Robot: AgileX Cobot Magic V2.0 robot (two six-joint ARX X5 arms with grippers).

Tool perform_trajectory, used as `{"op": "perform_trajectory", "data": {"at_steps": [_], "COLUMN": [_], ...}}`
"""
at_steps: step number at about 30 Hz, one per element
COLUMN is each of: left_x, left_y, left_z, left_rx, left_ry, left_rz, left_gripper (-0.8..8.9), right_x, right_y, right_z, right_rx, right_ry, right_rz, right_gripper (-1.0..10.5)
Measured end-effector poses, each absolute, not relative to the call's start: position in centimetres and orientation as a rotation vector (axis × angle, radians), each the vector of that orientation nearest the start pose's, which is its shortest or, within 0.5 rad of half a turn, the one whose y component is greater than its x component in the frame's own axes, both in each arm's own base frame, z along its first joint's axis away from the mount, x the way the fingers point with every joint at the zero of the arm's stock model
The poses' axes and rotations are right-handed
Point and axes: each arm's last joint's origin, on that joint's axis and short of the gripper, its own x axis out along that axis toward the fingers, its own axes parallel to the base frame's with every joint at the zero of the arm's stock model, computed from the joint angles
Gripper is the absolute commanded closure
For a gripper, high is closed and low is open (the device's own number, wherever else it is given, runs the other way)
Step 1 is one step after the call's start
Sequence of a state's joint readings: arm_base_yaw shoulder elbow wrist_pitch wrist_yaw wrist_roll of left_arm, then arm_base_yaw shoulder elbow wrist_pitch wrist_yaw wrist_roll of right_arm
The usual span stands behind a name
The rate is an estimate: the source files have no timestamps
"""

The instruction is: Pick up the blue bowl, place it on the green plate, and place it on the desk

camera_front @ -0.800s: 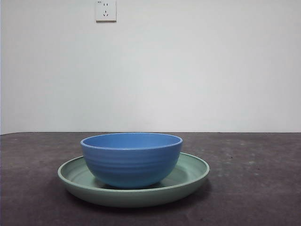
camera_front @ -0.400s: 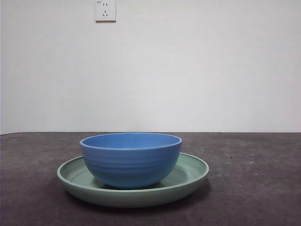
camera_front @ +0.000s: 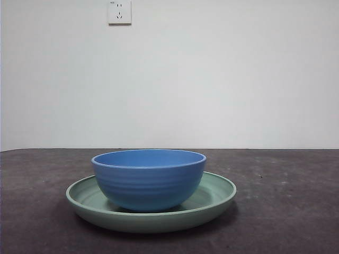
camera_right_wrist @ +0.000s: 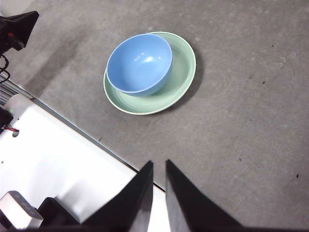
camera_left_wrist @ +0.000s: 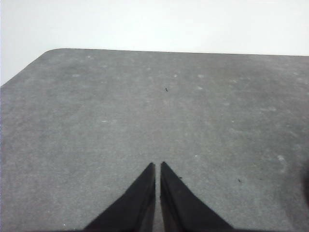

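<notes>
Front view: the blue bowl (camera_front: pixel 149 179) sits upright in the green plate (camera_front: pixel 218 191) on the dark surface (camera_front: pixel 286 211); a wall socket (camera_front: pixel 119 11) hangs far behind; no arm shows. Left wrist view: the left claw (camera_left_wrist: pixel 158 166) hovers closed over bare surface. Right wrist view: the right claw (camera_right_wrist: pixel 159 166), jaws nearly together and empty, hangs high, well apart from the bowl, which sits off-centre on the plate.

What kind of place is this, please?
Probably a robot test bench in a lab: a bare white wall with a socket, a dark desk, and only a blue bowl on a green plate.
</notes>
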State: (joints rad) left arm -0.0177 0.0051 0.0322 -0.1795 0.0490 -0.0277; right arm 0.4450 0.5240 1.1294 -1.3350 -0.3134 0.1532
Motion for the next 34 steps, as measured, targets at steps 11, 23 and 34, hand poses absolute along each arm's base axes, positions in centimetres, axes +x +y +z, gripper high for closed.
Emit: {"op": "perform_trajectory", "data": {"at_steps": [11, 23, 34], "left_x": [9.5, 9.5, 9.5], "left_y": [-0.3, -0.3, -0.3], "left_z": [15.7, 15.7, 15.7], "left_rx": [-0.030, -0.030, -0.030], "left_ry": [0.153, 0.153, 0.153], "left_rz": [-0.065, -0.065, -0.065], "left_gripper": [7.94, 7.94, 7.94], "right_x": [2.3, 2.3, 2.1], "right_y": [2.1, 2.1, 1.3], "right_z": [36.1, 36.1, 33.1], "right_rx": [0.090, 0.092, -0.018], "right_ry": [0.798, 0.797, 0.460], "right_rz": [0.665, 0.662, 0.496], "right_gripper": [9.1, 9.1, 9.1]}}
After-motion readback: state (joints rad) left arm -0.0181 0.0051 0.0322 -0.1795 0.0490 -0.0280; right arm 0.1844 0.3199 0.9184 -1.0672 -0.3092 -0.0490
